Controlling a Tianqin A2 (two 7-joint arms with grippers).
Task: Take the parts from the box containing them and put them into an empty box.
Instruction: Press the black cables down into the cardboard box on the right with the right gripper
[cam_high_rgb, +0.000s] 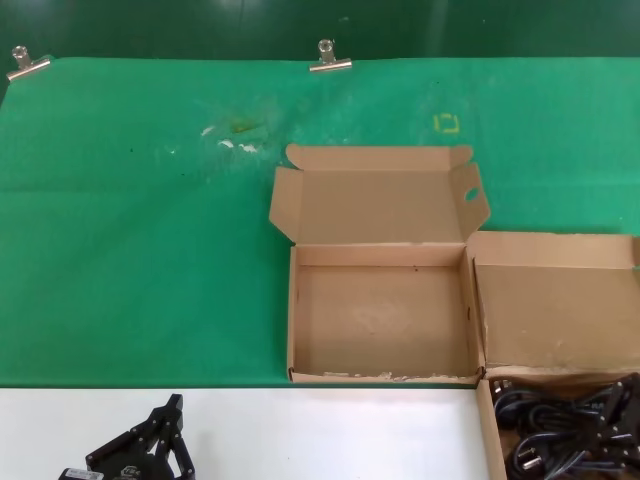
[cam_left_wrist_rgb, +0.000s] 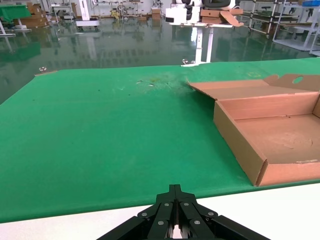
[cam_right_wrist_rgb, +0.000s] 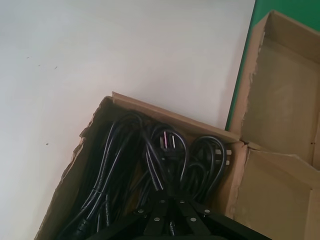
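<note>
The parts, black power cords (cam_high_rgb: 548, 448) with plugs (cam_right_wrist_rgb: 167, 142), lie tangled in the box containing them (cam_high_rgb: 484, 432) at the near right. Its plain lid panel (cam_high_rgb: 555, 315) lies flat behind it. My right gripper (cam_high_rgb: 612, 405) is down inside that box. Its fingers are closed together (cam_right_wrist_rgb: 170, 192) among the cords, with the tips lost against the black bundle. The empty box (cam_high_rgb: 380, 315) stands open in the middle, its eared lid (cam_high_rgb: 375, 205) folded back. It also shows in the left wrist view (cam_left_wrist_rgb: 280, 135). My left gripper (cam_left_wrist_rgb: 174, 192) is shut on nothing, parked over the white strip at the near left (cam_high_rgb: 150, 445).
Green cloth (cam_high_rgb: 140, 250) covers the table, held by two metal clips (cam_high_rgb: 330, 58) at the far edge. A white strip (cam_high_rgb: 320, 430) runs along the near edge. A small yellow mark (cam_high_rgb: 447, 123) sits behind the empty box.
</note>
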